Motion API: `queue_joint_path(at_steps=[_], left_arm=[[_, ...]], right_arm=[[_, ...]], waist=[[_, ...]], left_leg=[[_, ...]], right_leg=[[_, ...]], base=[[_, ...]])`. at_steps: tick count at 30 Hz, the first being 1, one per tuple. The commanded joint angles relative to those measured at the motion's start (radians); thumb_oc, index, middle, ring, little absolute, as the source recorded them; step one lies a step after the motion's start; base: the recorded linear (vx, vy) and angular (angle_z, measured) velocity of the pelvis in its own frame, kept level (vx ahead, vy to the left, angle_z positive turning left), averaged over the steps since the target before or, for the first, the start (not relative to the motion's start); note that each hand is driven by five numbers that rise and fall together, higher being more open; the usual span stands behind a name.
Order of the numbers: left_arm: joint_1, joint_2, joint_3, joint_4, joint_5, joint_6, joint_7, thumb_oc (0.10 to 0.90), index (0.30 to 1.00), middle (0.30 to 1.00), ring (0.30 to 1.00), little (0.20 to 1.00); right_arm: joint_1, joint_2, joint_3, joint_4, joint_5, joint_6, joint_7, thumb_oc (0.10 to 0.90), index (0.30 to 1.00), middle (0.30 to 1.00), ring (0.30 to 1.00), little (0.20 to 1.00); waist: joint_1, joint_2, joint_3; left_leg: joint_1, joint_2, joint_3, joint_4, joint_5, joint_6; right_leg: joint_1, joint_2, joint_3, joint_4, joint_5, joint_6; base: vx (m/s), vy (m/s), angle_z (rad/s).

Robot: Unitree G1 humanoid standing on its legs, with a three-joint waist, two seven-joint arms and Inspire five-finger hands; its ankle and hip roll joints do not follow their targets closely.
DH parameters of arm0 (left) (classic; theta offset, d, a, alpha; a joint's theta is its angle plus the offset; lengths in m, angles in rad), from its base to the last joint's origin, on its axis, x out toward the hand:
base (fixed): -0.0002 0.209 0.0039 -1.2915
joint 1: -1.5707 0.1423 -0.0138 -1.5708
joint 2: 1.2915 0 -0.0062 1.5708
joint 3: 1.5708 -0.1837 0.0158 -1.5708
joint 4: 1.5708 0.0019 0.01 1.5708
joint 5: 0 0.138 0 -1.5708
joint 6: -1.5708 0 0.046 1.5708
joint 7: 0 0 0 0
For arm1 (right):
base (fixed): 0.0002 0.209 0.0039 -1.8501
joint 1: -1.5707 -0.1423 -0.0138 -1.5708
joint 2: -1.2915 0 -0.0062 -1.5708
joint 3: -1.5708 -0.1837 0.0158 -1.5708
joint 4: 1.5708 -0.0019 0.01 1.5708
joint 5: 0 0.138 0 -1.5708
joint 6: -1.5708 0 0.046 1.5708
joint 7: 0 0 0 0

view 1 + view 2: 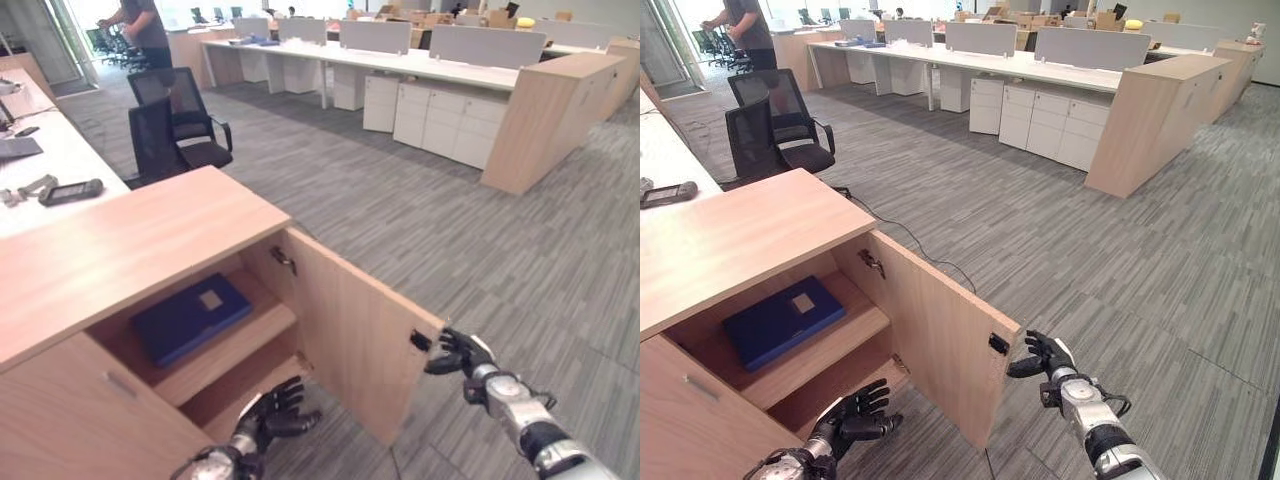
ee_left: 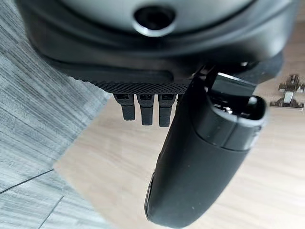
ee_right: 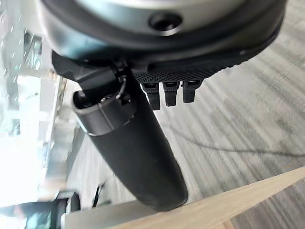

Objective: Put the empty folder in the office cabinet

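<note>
Folder [image 1: 190, 318] lies flat on the upper shelf inside the office cabinet [image 1: 120, 250], blue, long axis running across it, a pale label on its cover that I cannot read. My left hand [image 1: 270, 412] hangs empty below the shelf, fingers loosely spread, nearer the folder. My right hand [image 1: 455, 352] sits at the free edge of the open door [image 1: 350, 335], fingers nearly fully spread; whether it grips the edge I can't tell.

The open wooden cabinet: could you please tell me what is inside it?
Inside the open wooden cabinet, a flat dark-blue folder lies on the upper shelf. The compartment beneath that shelf is mostly shadowed and hidden, so its contents cannot be seen.
</note>
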Motion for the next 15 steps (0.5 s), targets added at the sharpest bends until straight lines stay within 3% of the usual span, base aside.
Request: queue_joint_path(at_steps=[1,5,11,15], left_arm=[[-0.106,-0.001,0.04,-0.024,0.017,-0.075,0.008,0.8,0.9,0.9,0.9,0.9],[-0.093,-0.005,0.071,-0.02,0.032,-0.078,0.007,0.8,0.9,0.9,0.9,0.9],[-0.081,-0.016,0.105,-0.004,0.018,-0.081,0.012,0.8,0.9,0.9,0.9,0.9],[-0.074,-0.037,0.16,0.013,-0.034,-0.085,0.04,0.8,0.9,0.9,0.9,0.9]], right_arm=[[-0.091,0.053,0.003,-0.128,0.007,-0.102,0.05,0.8,0.9,0.9,0.9,0.9],[0.015,0.037,0.016,-0.289,-0.032,-0.103,0.091,0.8,0.9,0.9,0.9,0.9],[0.101,0.046,0.028,-0.378,-0.04,-0.108,0.122,0.8,0.9,0.9,0.9,0.9],[0.14,0.054,0.062,-0.445,-0.052,-0.114,0.142,0.8,0.9,0.9,0.9,0.9]], waist=[[0.036,-0.028,-0.013],[0.037,-0.026,-0.01],[0.044,-0.022,0.0],[0.073,-0.02,0.027]], left_leg=[[0.022,0.017,-0.019,0.005,-0.06,-0.06],[0.014,0.019,-0.03,0.009,-0.055,-0.066],[-0.005,0.021,-0.054,0.018,-0.044,-0.077],[-0.053,0.019,-0.1,0.036,-0.028,-0.1]], right_leg=[[0.006,-0.029,-0.031,0.026,-0.103,0.05],[0.006,-0.029,-0.046,0.029,-0.108,0.049],[0.005,-0.029,-0.069,0.033,-0.115,0.045],[0.004,-0.03,-0.106,0.029,-0.127,0.039]], base=[[-0.04,-0.022,0.08],[-0.01,-0.033,0.16],[-0.01,-0.031,0.16],[-0.06,-0.026,0.26]])
